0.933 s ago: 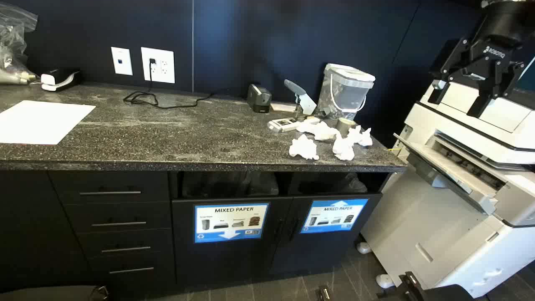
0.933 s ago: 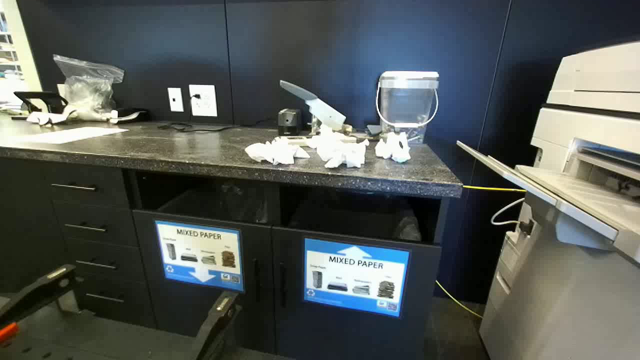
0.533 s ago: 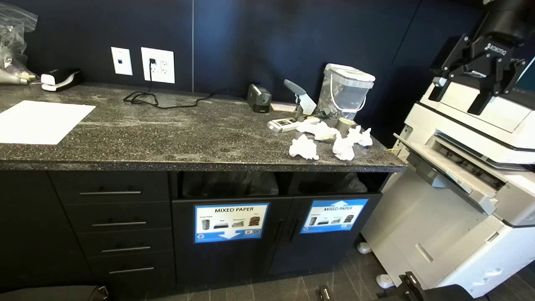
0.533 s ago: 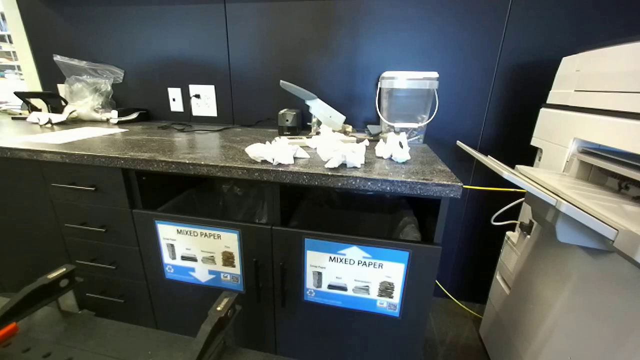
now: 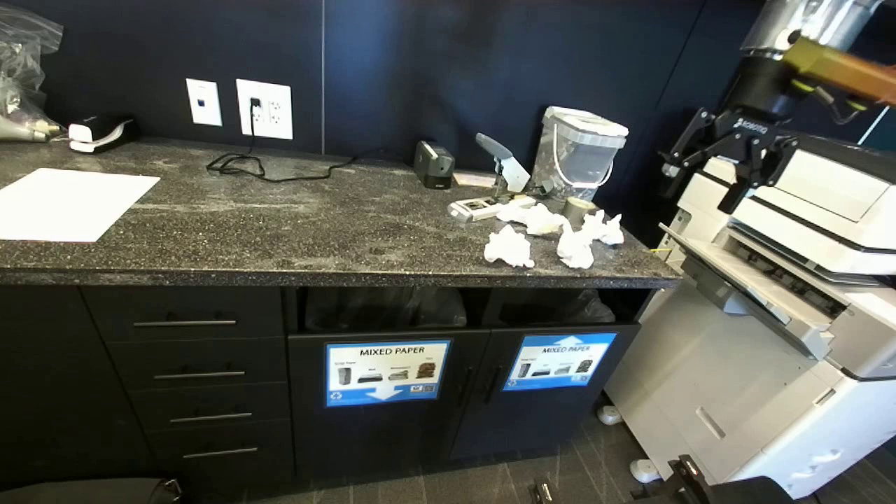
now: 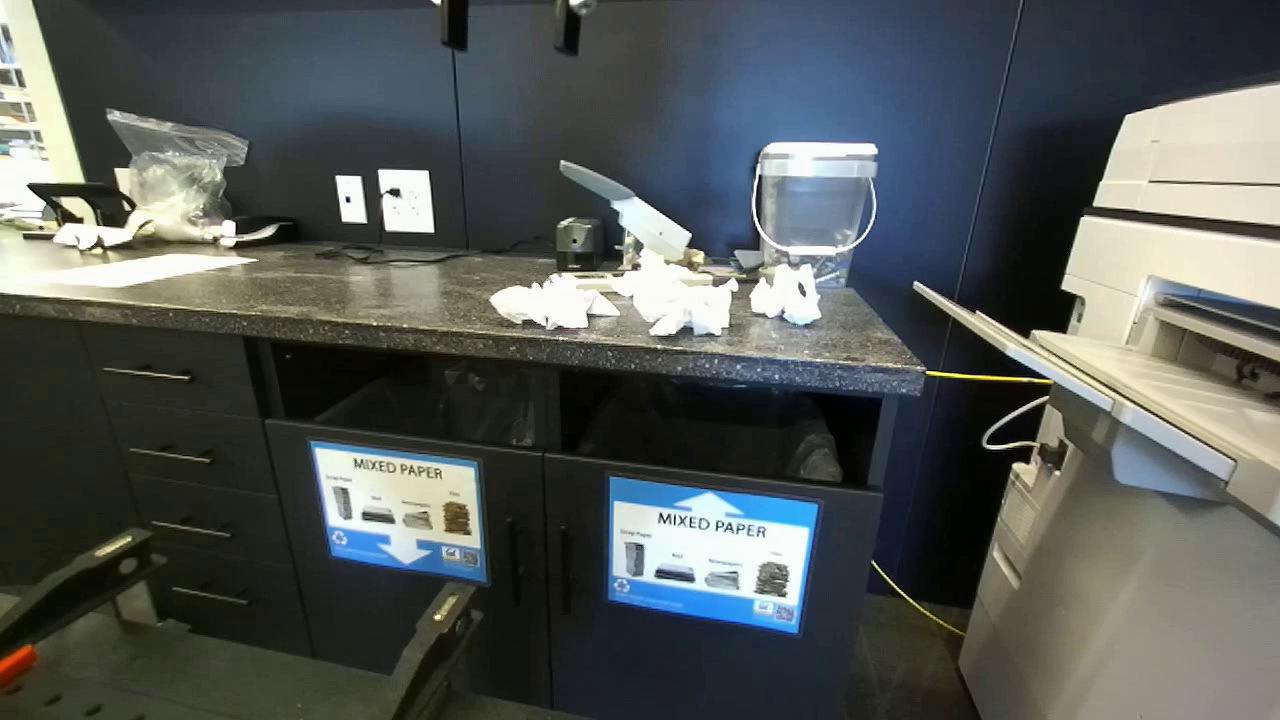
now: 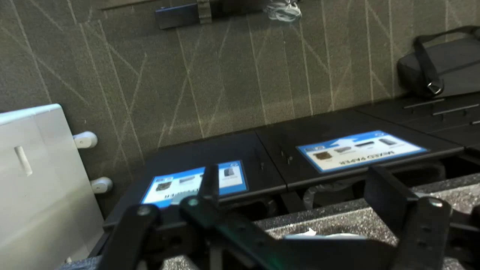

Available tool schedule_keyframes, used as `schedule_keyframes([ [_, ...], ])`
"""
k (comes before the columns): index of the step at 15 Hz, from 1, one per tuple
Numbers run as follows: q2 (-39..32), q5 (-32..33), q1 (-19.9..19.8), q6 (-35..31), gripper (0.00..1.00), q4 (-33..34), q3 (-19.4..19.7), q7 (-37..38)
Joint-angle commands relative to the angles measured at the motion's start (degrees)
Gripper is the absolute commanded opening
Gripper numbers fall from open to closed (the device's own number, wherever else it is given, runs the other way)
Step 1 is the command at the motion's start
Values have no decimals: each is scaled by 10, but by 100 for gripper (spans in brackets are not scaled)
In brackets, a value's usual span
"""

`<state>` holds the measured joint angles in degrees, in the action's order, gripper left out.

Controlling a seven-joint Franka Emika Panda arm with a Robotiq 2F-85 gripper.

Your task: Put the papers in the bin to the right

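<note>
Exterior views, left to right: a clear plastic bag [image 5: 21, 84] sat at the far left of the dark counter [image 5: 315, 217], with a flat white sheet [image 5: 70, 204] lying near it. Outlet plate [image 5: 264, 110] was on the wall [image 5: 420, 70] above. Below the counter, cabinet doors [image 5: 392, 437] carried MIXED PAPER signs [image 5: 388, 373], clear plastic [image 5: 437, 308] showing above them. Small black box [image 5: 434, 166] stood toward the back, then a pale gadget with a raised arm [image 5: 515, 175]. Paper wads [image 5: 509, 247] — several, white, crumpled — lay bunched on the counter's right end; some overlapped in view, couldn't tell which touched. Tan roll [image 5: 577, 211] stood among them. Bin [image 5: 579, 154], pale and bucket-shaped with a white top, stood upright behind the wads, near the wall. In an exterior view the gripper [image 5: 698, 201] hung in the air to the right of the bin, seen against the printer [image 5: 742, 371], fingers [image 5: 732, 199] spread wide apart, released, grasping nothing. In an exterior view just its fingertips [image 6: 454, 25] dipped in at the top edge, likewise well apart. Wrist view, same order: printer side at left, then both fingers with a broad gap between, then a dark bag [image 7: 457, 69] on the floor [image 7: 225, 67] at far right.
</note>
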<state>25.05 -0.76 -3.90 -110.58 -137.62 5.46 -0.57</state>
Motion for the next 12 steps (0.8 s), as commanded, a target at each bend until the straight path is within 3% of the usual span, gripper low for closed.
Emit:
schedule_keyframes([
  [1,-74,7,-2,-149,100,-9,-20,35],
  [7,-267,2,-5,-349,100,52,-18,70],
  [12,-415,1,-6,-412,100,155,-4,88],
])
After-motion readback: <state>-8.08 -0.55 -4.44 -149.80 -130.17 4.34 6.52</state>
